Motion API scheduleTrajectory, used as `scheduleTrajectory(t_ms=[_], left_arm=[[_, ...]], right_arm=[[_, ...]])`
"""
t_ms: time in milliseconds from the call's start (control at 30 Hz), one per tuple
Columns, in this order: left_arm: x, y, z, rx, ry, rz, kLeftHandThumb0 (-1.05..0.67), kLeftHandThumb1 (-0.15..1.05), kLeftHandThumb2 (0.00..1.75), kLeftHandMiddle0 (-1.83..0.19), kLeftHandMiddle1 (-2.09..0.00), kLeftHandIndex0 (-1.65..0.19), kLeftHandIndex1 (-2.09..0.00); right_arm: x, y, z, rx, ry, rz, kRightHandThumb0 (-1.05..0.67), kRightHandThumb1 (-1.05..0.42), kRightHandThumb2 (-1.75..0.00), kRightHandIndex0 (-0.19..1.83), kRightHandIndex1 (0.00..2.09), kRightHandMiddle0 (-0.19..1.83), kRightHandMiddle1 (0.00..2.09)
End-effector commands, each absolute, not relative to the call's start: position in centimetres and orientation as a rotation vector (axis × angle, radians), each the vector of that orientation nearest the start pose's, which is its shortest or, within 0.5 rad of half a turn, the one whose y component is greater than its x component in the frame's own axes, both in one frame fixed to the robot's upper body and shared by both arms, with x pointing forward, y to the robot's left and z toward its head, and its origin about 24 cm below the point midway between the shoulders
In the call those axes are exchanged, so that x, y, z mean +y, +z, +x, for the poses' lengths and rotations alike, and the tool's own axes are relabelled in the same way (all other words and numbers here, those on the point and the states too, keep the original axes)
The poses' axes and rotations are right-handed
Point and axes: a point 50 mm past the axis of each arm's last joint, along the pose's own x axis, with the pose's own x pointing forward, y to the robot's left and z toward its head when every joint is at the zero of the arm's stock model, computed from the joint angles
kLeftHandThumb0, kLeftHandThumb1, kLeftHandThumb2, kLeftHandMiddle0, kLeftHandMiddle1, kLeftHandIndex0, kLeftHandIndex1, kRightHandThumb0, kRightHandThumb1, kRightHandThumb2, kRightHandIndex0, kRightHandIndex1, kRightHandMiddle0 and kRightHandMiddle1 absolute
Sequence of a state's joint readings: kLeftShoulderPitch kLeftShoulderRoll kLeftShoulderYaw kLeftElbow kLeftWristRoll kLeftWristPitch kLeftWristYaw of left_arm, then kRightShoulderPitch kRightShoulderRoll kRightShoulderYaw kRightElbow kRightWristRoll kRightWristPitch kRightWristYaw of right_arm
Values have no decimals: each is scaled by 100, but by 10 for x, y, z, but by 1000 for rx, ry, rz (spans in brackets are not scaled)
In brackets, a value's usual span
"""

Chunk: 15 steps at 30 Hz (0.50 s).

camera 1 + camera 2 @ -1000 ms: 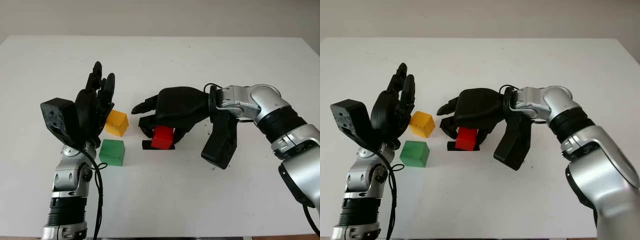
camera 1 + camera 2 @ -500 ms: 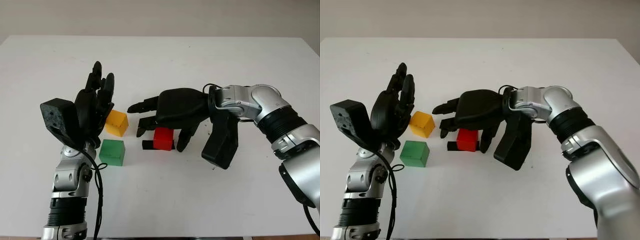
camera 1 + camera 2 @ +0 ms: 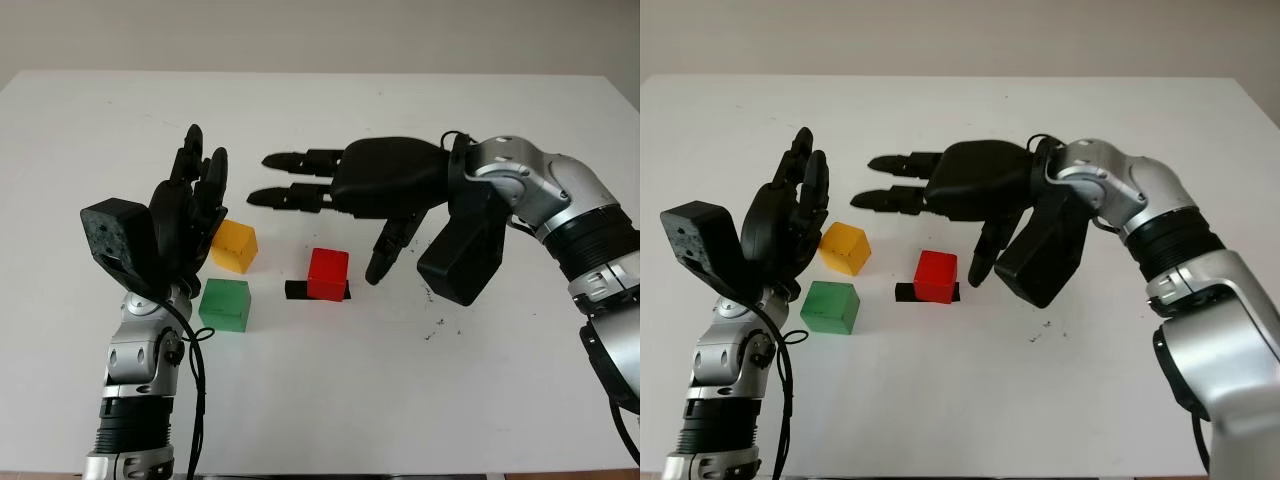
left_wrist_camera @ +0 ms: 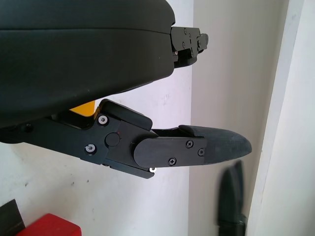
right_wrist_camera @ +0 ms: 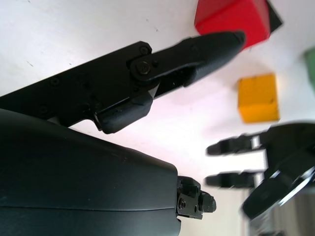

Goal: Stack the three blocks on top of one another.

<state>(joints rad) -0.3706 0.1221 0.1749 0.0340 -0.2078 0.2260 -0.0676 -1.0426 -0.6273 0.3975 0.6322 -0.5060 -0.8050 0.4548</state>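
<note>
Hovering open above the red block (image 3: 328, 273), holding nothing: right hand (image 3: 352, 190). Sitting on the table (image 3: 520, 400) (rigid, light, probably slick-faced); pinching opposite flat sides likely best.

Blocks: three in total, all on the white surface (image 3: 330, 400).
Red block (image 3: 328, 274): one, on a black marker (image 3: 296, 290).
Yellow block (image 3: 234, 246): one.
Green block (image 3: 224, 305): one.
Black marker: one, flat under the red block.
Robot hands: two, the left robot hand (image 3: 190, 215) and the right robot hand (image 3: 345, 195).
Blocks on top of another block: none; each stands alone.
</note>
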Motion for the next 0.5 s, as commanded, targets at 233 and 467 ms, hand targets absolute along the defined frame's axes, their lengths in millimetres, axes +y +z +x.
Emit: scheduleTrajectory(t_ms=[233,467], left_arm=[[197,137,317,-160,-39,8,-85,105,30,4,0,2,0],[223,171,324,-239,-40,179,-85,103,9,-17,-7,-11,0]], right_arm=[[-172,208,352,-460,661,-1052,-84,-105,-43,-17,4,-11,6],[-190,193,347,-337,562,-790,-81,-105,-37,-14,6,-5,8]])
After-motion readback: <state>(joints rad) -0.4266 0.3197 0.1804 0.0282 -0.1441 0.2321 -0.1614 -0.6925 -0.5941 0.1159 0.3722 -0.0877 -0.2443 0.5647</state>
